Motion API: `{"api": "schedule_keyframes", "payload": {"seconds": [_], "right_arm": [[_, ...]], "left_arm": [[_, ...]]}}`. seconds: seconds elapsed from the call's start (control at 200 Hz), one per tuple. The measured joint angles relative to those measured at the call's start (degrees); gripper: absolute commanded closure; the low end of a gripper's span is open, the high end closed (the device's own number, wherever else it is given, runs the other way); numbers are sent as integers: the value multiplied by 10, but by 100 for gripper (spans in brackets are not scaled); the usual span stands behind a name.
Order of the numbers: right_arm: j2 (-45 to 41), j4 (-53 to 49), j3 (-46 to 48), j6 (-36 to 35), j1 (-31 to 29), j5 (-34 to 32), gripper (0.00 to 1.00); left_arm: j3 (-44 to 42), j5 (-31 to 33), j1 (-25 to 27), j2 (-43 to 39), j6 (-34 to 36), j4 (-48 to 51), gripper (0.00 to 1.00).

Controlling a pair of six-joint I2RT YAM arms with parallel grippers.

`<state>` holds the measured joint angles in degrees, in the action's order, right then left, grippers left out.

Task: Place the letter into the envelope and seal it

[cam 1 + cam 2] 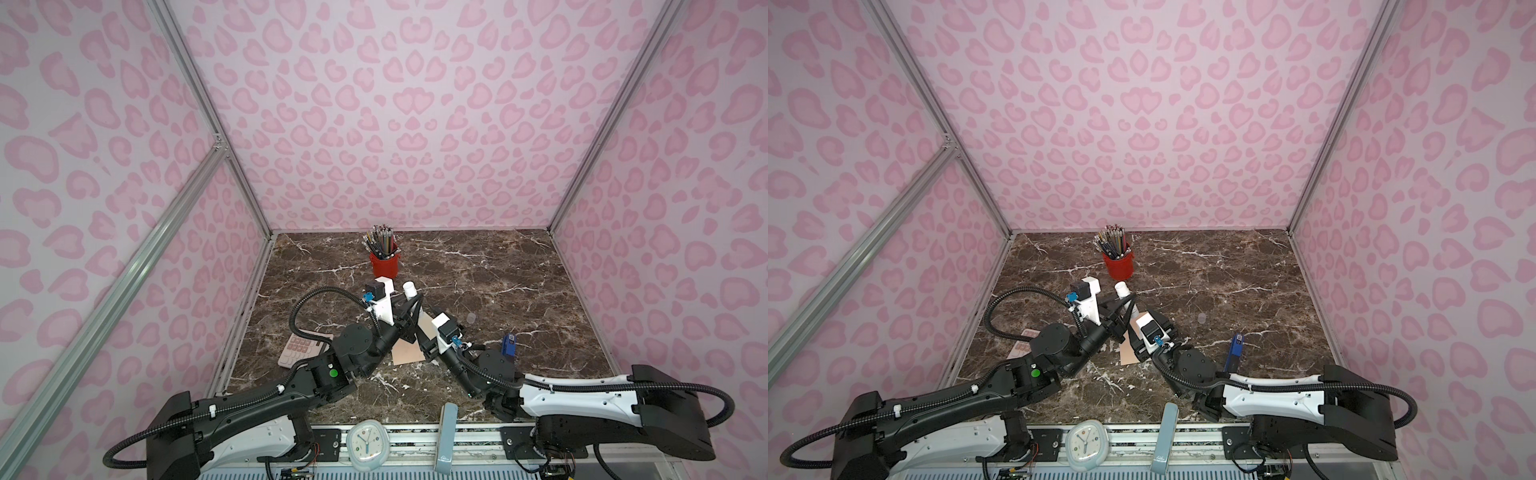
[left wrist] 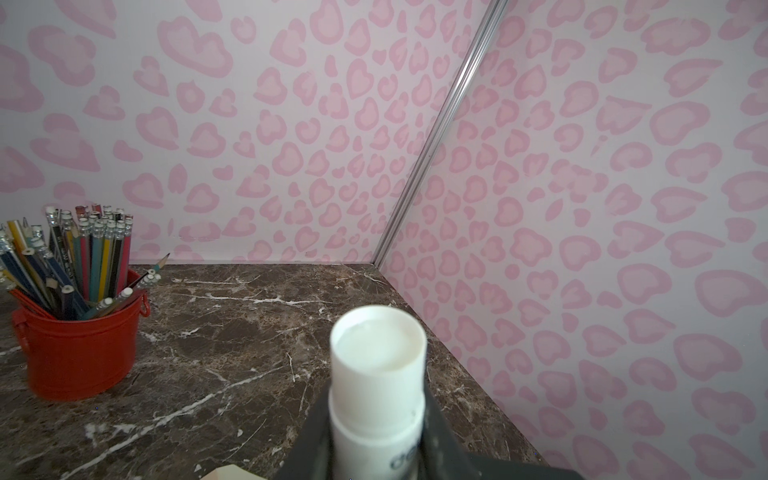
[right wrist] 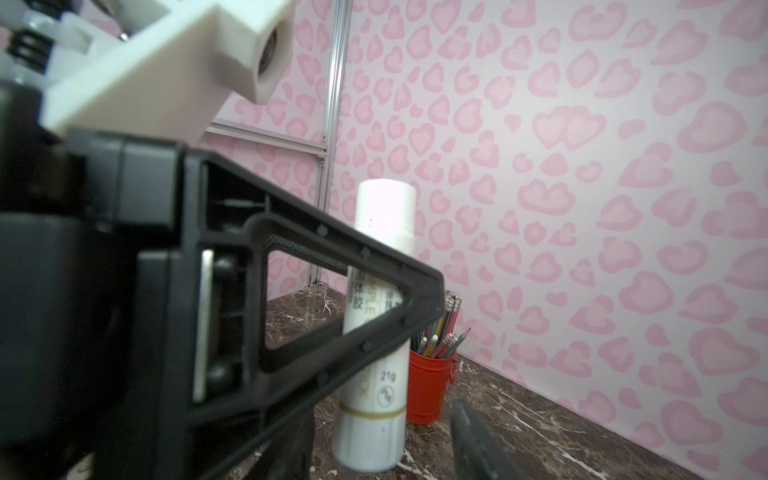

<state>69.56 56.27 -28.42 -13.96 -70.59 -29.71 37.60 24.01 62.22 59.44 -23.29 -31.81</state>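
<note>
The uncapped white cylindrical glue stick (image 2: 378, 353) is clamped near upright in the left claw (image 2: 376, 432), its base just beside the parted right claw (image 1: 424, 311). The flat peach-pink paper envelope (image 1: 409, 353) lies on the desk (image 1: 498, 270) directly beneath; the letter is unseen.

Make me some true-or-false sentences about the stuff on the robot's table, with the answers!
1. The left gripper grips a white cylindrical plastic glue stick. True.
2. The glue stick wears its cap. False: its top is open and the white glue shows.
3. The red metal bucket holds many pencils. True.
4. The pink plastic calculator lies on the table's right side. False: it lies on the left, partly hidden by the left arm.
5. A flat peach-pink paper envelope lies on the brown marble table. True.
</note>
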Motion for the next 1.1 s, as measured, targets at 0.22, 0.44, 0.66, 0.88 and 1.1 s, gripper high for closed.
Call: {"api": "schedule_keyframes", "payload": {"seconds": [0.22,0.44,0.66,0.88,1.1], "right_arm": [[15,-4,-13,15,3,3,53],[27,-10,-16,24,4,6,60],[31,-26,-24,31,6,2,71],[27,-39,-28,40,6,2,79],[-28,-127,-43,65,6,41,85]], "left_arm": [[0,4,0,2,-2,-1,96],[0,4,0,3,-2,-1,96],[0,5,0,3,-2,-1,96],[0,6,0,3,-3,-2,96],[-18,-25,-2,-17,-3,-35,96]]}}
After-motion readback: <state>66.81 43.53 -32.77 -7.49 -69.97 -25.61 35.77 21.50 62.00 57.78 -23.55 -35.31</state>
